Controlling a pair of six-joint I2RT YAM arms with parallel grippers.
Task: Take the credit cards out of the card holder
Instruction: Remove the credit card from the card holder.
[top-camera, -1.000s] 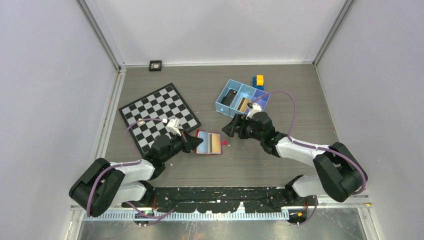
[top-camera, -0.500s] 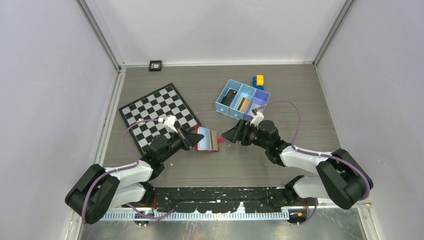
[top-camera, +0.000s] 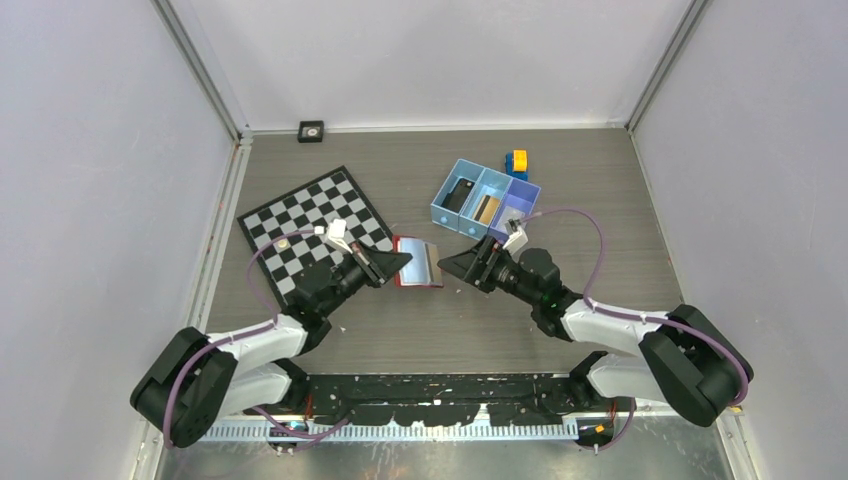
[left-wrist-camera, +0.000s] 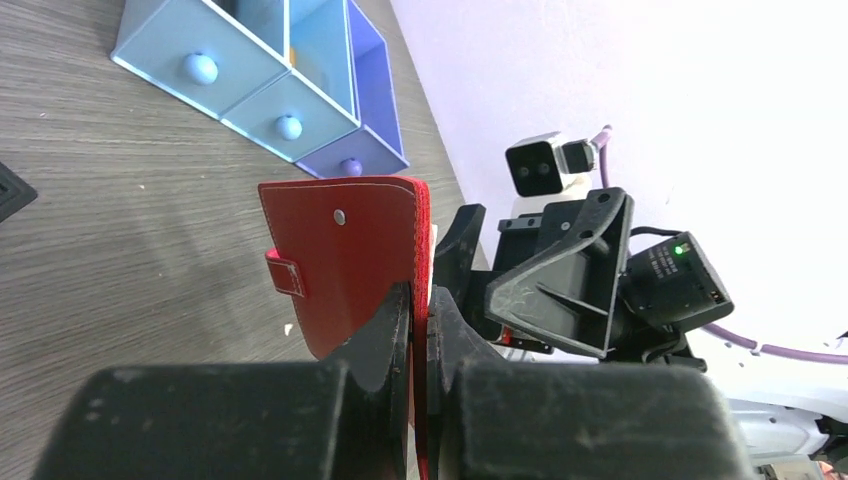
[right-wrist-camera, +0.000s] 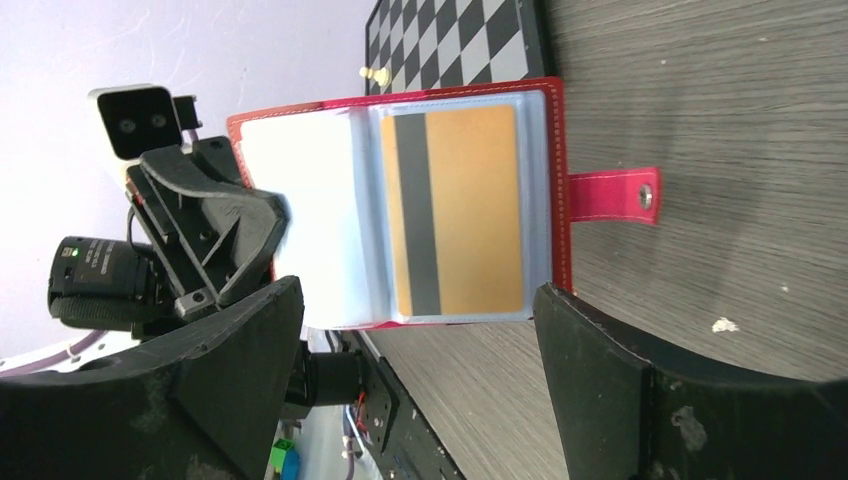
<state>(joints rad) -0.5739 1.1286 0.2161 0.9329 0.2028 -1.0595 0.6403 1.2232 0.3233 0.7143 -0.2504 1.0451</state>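
Looking down from above, the left hand (top-camera: 396, 262) is clamped on one edge of the card holder (top-camera: 420, 263), holding it up and open between the chessboard (top-camera: 315, 225) and the blue tray (top-camera: 485, 195). Whether it touches the surface (top-camera: 500, 320) I cannot tell. The right hand (top-camera: 462, 266) faces it from just beside, jaws spread wide and gripping nothing.

From the left wrist, the fingers pinch tight on the red cover's edge, the snap tab (left-wrist-camera: 285, 272) shows on the outer side, and the right hand waits just behind the wallet.

From the right wrist, the pale lining faces the camera with an orange-gold card (right-wrist-camera: 470, 210) seated in the pocket nearest the tab. The other leaf is washed out, so any card there is unclear. The open fingers frame the holder without touching it.

As I judge it, the holder is being presented for extraction. Next, the right hand must pinch that card's edge and slide it out while the left holds firm.
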